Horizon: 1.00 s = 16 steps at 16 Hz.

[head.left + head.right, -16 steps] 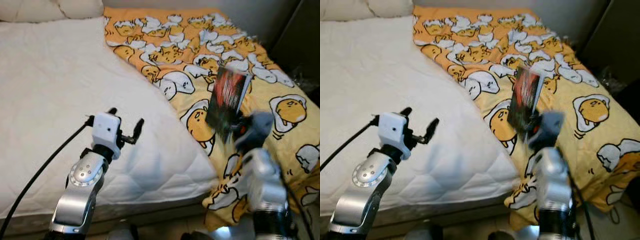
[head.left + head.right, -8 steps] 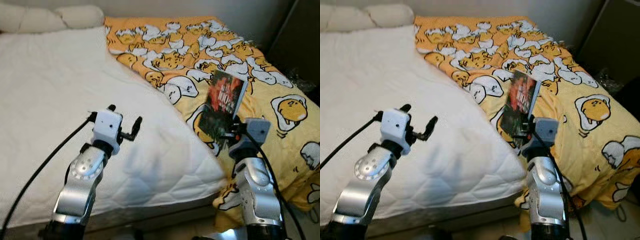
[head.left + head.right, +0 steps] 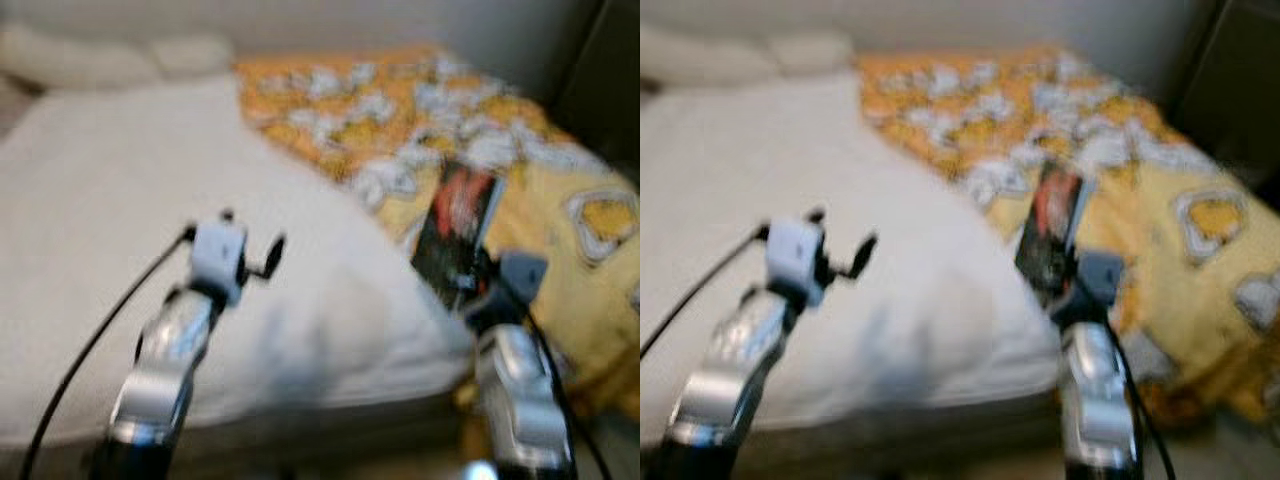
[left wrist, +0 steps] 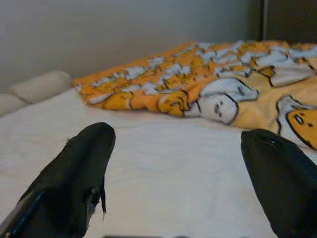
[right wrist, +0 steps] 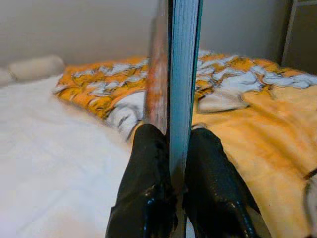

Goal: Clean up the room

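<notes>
Bedroom, white mattress [image 3: 110,240] bare on the robot's left, orange-yellow cartoon-egg blanket [image 4: 208,74] bunched on the right half of the bed. Both head views now smeared with blur, sharp half a second ago, framing shifted slightly: camera moving, so probably walking or turning, not the objects. Right end effector [image 5: 171,163] clamped on the lower edge of a thin book [image 3: 458,235], red-and-dark cover, held upright above the blanket near the bed's edge. Same grip and pose as before. Left end effector [image 3: 245,262] raised over the mattress, fingers [image 4: 74,173] wide apart, holding nothing. Likely means pickup done, carry phase under way. Drop-off spot not visible. Risk: thin book clamped by one edge, may swing or slip while moving.
</notes>
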Available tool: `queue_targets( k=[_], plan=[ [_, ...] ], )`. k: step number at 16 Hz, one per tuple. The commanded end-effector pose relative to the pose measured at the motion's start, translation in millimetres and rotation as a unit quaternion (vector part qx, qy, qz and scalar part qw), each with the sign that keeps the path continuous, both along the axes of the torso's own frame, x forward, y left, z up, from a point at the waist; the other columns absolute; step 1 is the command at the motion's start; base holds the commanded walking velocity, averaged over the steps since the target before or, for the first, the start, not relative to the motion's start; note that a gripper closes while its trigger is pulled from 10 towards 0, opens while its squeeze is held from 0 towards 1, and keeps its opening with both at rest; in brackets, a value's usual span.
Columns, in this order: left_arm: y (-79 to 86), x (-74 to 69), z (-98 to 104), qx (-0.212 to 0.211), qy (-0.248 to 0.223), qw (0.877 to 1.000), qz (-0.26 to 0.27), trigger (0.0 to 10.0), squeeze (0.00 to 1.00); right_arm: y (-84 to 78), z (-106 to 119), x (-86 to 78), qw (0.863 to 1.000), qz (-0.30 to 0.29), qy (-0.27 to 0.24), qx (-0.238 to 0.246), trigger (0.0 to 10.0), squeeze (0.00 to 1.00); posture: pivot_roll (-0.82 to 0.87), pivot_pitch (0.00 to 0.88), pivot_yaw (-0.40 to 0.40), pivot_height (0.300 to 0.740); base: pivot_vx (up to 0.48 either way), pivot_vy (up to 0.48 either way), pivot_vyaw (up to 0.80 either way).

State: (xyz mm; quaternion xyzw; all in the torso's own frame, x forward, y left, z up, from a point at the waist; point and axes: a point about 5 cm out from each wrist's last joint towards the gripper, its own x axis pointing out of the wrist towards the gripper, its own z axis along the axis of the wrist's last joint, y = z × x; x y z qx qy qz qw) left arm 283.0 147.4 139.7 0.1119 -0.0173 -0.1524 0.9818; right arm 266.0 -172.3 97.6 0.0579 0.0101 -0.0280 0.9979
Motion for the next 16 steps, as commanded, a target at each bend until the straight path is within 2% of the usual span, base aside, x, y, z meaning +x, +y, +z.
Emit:
queue_targets(
  k=[1,6,9,11,16],
  plan=[
    [3.7,-0.3,-3,0.007,0.006,1.0,0.006,10.0,0.0,5.2,10,3.3,1.0,0.01,-0.021,0.015,10.0,0.0,0.07,0.0,0.029,0.74,0.0,0.296,0.0],
    [6.2,-0.8,-5,0.005,0.006,1.0,0.01,10.0,0.0,14.3,8,3.4,0.999,0.039,-0.012,-0.002,10.0,0.0,0.07,0.0,0.015,0.74,0.0,0.3,0.0],
    [7.2,-0.5,-4,0.007,0.005,1.0,0.013,10.0,0.0,17.0,9,8.0,0.999,0.049,-0.011,-0.016,10.0,0.0,0.08,0.0,0.008,0.74,0.0,0.3,0.8],
    [9.8,0.1,-3,0.009,0.002,1.0,0.016,10.0,0.0,15.6,7,10.5,0.999,0.038,-0.005,0.007,10.0,0.0,0.09,0.0,0.005,0.74,0.0,0.3,0.32],
    [10.9,4.7,-1,0.011,0.0,1.0,0.016,10.0,0.0,15.4,8,13.0,0.999,0.035,-0.008,0.008,10.0,0.0,0.09,0.0,0.018,0.74,0.0,0.306,0.0]
  ],
)
